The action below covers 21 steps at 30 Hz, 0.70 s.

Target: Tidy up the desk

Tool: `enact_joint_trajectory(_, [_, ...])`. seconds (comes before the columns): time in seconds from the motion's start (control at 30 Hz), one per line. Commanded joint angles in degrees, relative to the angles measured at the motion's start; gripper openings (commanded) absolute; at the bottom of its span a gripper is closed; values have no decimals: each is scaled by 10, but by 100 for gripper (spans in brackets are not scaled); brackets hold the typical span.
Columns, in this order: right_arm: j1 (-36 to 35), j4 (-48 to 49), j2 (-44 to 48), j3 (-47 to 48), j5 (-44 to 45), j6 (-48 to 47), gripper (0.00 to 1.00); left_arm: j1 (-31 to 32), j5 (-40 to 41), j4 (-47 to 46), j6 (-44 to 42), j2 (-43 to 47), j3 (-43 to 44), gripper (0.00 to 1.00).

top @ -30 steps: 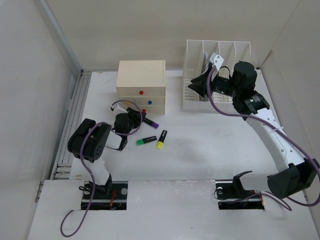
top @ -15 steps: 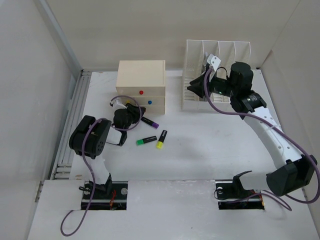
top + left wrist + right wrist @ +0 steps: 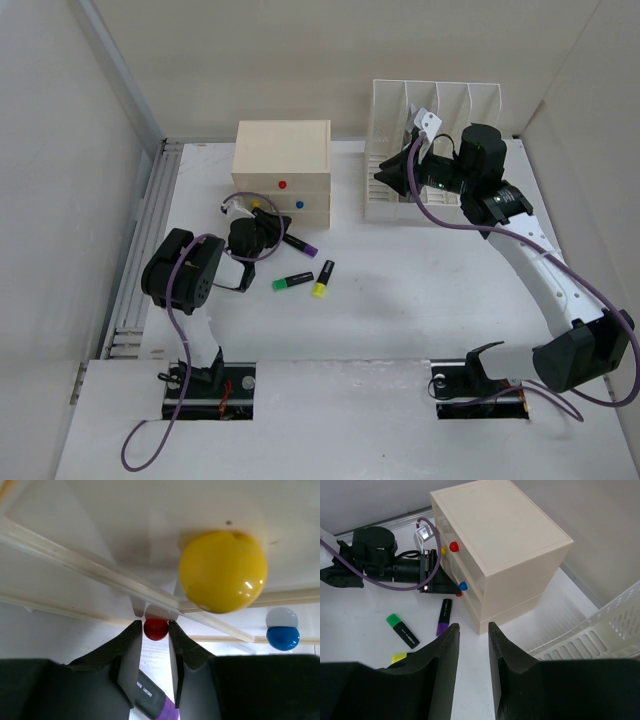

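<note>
The desk (image 3: 420, 300) lies flat and face up under both arms, filling the floor between the white walls; its long axis seems to run left to right across the two bases, with the grey rail (image 3: 150, 250) along the left edge running near to far. Toward its far left stands the beige drawer box (image 3: 282, 150), front turned to the near side. The left gripper (image 3: 154, 627) is low at that front, its fingers pinched on either side of the small red knob (image 3: 156, 629) of the bottom drawer, apparently touching it on both flanks. The step in hand looks like opening that drawer, and it wants a pull straight out along the drawer's slide, knob kept centred between the pads. The box may drag along instead of yielding. A purple highlighter (image 3: 300, 243) lies just under the fingers and could be swept aside, while green (image 3: 292, 282) and yellow (image 3: 322, 278) ones lie nearer. The right gripper (image 3: 472, 627) hangs above the white file rack (image 3: 435, 105), jaws apart and holding nothing
</note>
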<state>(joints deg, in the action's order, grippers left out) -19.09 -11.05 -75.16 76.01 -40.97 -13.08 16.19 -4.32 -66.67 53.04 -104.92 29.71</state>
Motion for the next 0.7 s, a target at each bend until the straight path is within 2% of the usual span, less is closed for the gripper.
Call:
enact_joint_trajectory(0.0, [4, 32, -1, 3, -15, 0, 35, -7, -3, -2, 1, -19, 40, 23])
enact_joint_trajectory(0.23, [4, 32, -1, 3, -15, 0, 35, -7, -3, -8, 1, -19, 25, 13])
enact_joint_trajectory(0.37, [4, 32, -1, 3, -20, 0, 35, 0, 4, -22, 1, 0, -12, 13])
enact_joint_trajectory(0.53, [4, 32, -6, 3, -26, 0, 35, 21, 12, -92, 13, 23, -89, 13])
enact_joint_trajectory(0.67, [4, 32, -6, 3, -31, 0, 35, 43, 26, -92, 20, 54, -122, 13])
